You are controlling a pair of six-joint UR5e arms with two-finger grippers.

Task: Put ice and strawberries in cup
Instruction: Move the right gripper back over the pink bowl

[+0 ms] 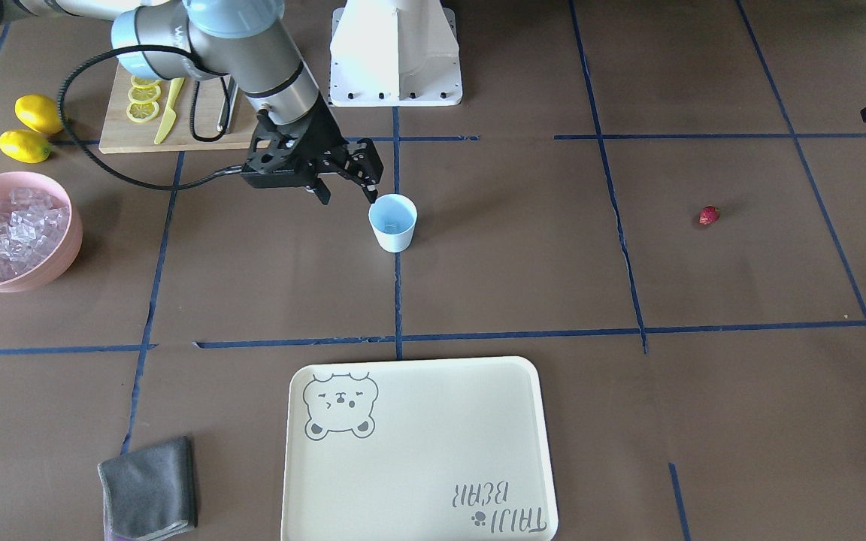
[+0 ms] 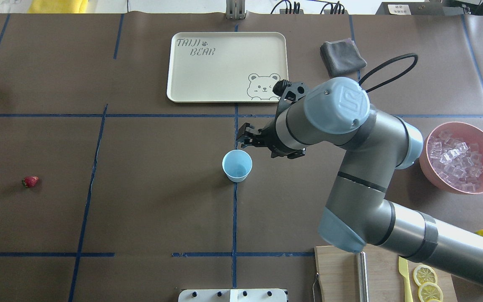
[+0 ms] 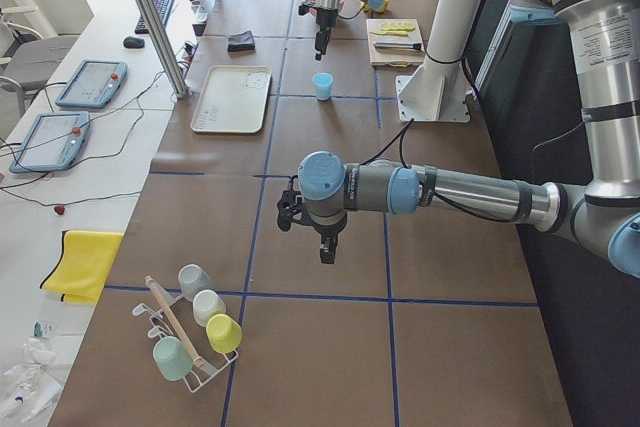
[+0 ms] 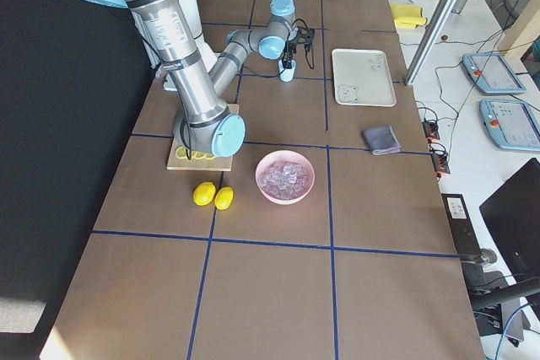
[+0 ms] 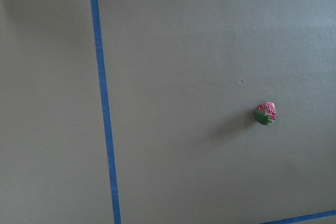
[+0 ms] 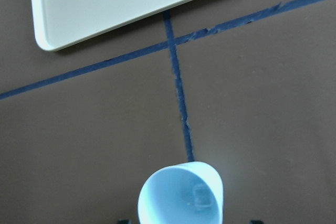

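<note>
The right tool (image 1: 349,197) hangs with jaws apart just above the cup (image 1: 394,225) at centre, the left tool (image 3: 325,252) hangs wide open above the table, while the ice (image 1: 10,233) piled in the pink bowl (image 1: 65,259) at right looks slick and hard, wanting flat-face pinches, and the lone strawberry (image 1: 709,216) at left is probably soft, wanting a gentle side grip.

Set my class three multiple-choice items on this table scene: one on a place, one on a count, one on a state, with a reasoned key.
1. The strawberry lies: A in the cup B on the bare table C on the cutting board
2. How many whole lemons show? A one B two C four
3. The right gripper is: A open B shut on the strawberry C shut on a lemon

Key: 1 B, it lies alone on the table, far from the cup. 2 B, two sit beside the cutting board. 3 A, its fingers stand apart by the cup's rim, holding nothing.
</note>
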